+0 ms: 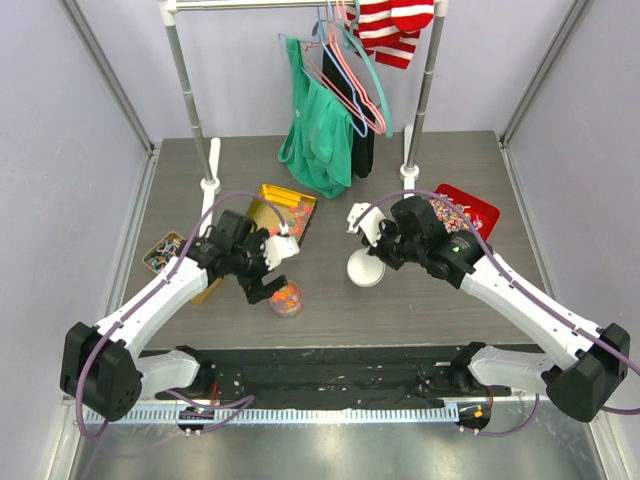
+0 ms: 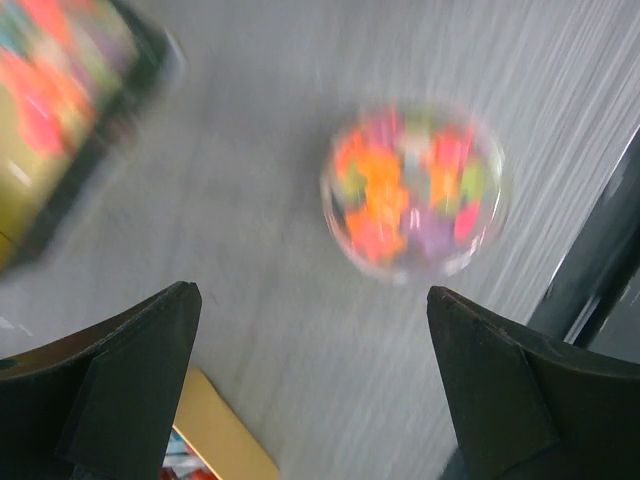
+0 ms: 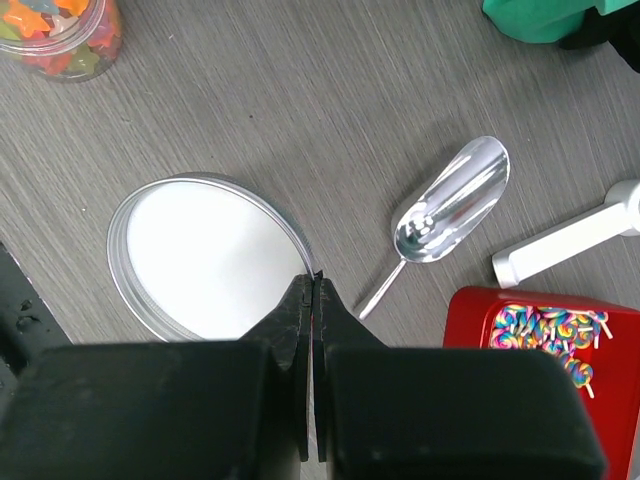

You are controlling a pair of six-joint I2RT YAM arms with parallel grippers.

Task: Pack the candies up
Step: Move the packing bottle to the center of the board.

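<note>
1. Many tiny candies (image 2: pixel 400 195) in orange, red, yellow and green fill a small clear jar (image 1: pixel 286 298). It stands uncovered near the front edge of the table (image 1: pixel 400 310), at about 7 o'clock from the table's middle.
2. One claw, the left claw (image 1: pixel 270 273), hangs just beside the jar at its 11 o'clock. Its jaws are spread wide with nothing between them. In its own blurred wrist view the jar sits beyond the fingertips (image 2: pixel 185 300).
3. One round white lid (image 3: pixel 205 255) is held up off the table at the jar's 2 o'clock, apart from it.
4. One more claw, the right claw (image 3: pixel 315 282), is closed tight. In its wrist view its tips pinch the lid's rim at 4 o'clock.
5. One shiny metal scoop (image 3: pixel 450 210) lies bowl up at the lid's 2 o'clock in that view, and a red tray (image 3: pixel 475 325) of striped sweets lies at 4 o'clock.
6. Two tins lie farther out: an open gold tin (image 1: pixel 282 208) at the jar's 12 o'clock and a smaller tin (image 1: pixel 163 252) at 10 o'clock. A clothes rack (image 1: pixel 190 90) with a green garment (image 1: pixel 318 130) stands at the back.
</note>
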